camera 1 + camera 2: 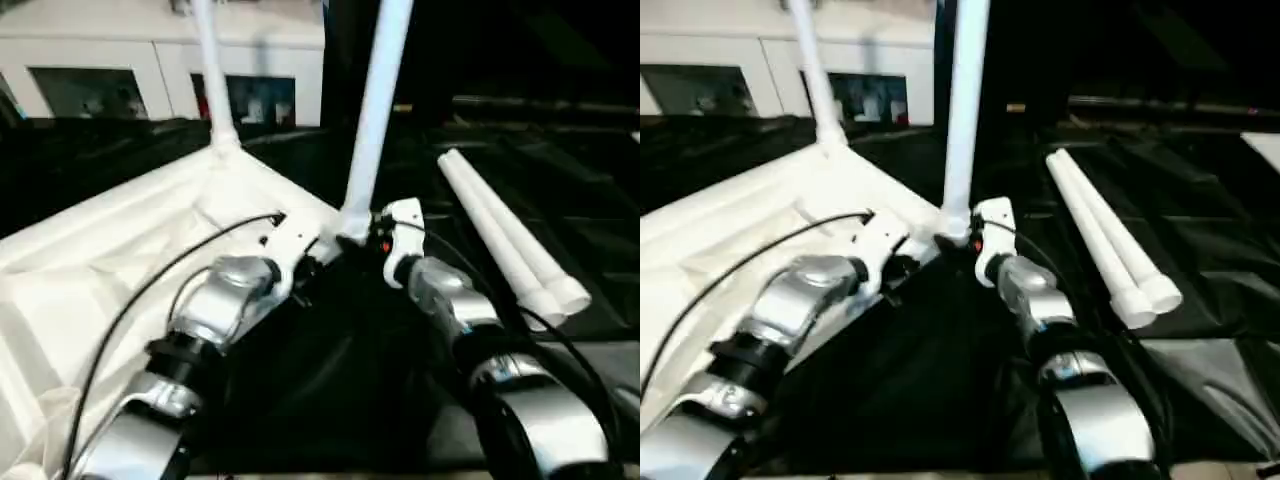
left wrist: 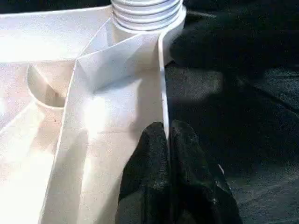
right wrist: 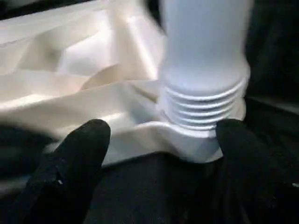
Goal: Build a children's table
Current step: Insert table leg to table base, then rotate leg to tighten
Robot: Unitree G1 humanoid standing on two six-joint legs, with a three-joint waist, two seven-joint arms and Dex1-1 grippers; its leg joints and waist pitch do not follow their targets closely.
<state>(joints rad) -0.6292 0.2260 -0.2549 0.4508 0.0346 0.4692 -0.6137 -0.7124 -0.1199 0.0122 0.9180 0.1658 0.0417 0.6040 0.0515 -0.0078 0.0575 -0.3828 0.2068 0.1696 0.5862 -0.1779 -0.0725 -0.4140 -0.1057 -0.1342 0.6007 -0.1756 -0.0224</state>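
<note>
Silver forearms are reaching forward from the near edge, glossy and rounded, thin black cables looping over them. Left tool (image 2: 167, 140) is sitting pinched shut on the thin upright rim of the white plastic tabletop (image 1: 110, 250), which is lying underside up on black wrinkled sheeting covering the desk (image 1: 1200, 250), its ribs and a round recess showing. Right tool (image 3: 159, 135) is standing wide open, matte black fingers (image 3: 86, 140) flanking the near corner socket without gripping it. Near leg (image 1: 375, 110), a smooth white cylinder, is standing upright in that socket, its ridged threaded base showing just above the rim. Far leg (image 1: 212, 70) is standing upright in the far corner. Two loose legs (image 1: 1105, 245) are lying side by side on the sheeting off to the right. White glass-doored cabinet (image 1: 150, 70) is sitting behind.
</note>
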